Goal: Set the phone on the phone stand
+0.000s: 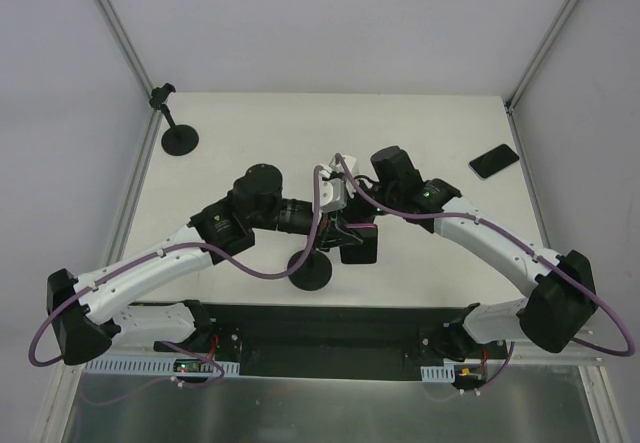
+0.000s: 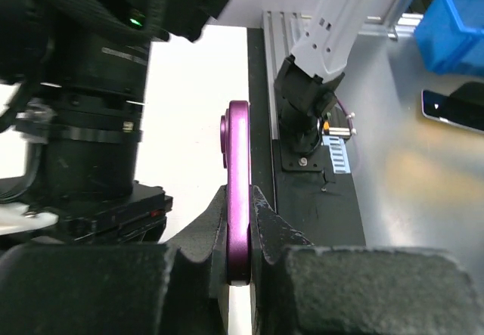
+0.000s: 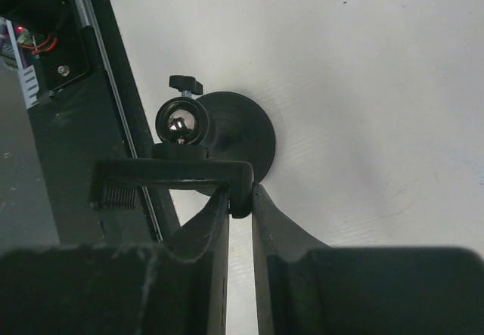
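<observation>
The phone [image 2: 239, 176] shows edge-on in the left wrist view, its purple rim clamped between the fingers of my left gripper [image 2: 240, 203], which is shut on it. The phone stand [image 1: 310, 269] rests on its round black base near the table's front middle. In the right wrist view I look down on the phone stand's base [image 3: 246, 134], its shiny ball joint [image 3: 179, 123] and its black clamp bar [image 3: 174, 172]. My right gripper [image 3: 240, 195] is shut on the end of that clamp bar. Both grippers meet just above the stand in the top view.
A second, similar stand [image 1: 180, 139] is at the back left corner. Another phone [image 1: 494, 160] lies flat at the back right. The black mounting rail [image 1: 320, 328] runs along the near edge. White walls enclose the table on three sides.
</observation>
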Controlling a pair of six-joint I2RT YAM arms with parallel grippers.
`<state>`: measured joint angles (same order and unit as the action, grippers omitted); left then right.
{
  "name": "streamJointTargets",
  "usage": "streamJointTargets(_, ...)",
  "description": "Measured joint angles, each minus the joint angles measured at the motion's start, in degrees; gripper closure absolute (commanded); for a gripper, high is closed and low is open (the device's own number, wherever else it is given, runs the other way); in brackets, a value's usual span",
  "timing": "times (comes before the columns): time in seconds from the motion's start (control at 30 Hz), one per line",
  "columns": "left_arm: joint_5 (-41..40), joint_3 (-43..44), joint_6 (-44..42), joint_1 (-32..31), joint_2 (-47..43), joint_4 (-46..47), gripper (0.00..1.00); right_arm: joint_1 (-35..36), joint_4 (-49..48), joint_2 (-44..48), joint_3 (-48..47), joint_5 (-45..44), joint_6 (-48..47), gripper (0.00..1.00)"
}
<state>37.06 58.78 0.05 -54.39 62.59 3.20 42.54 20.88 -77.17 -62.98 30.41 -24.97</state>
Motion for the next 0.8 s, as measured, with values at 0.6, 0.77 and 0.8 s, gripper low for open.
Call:
streamJointTargets(0.6,8.55,0.11,-6.91,8.5,5.7,2.21,1.0,-3.13,2.93,-2.19,-1.9,8.13,-2.82,1.0)
streamJointTargets(0.77,10.64,0.11,-6.23,9.51,7.54,2.69,1.0,-3.45,2.95,-2.19,-1.95,8.15,-2.89,1.0)
streamJointTargets(0.8,10.75,0.02,-5.66,9.6,7.69,2.82,1.0,-3.45,2.93,-2.19,-1.95,8.02,-2.91,1.0)
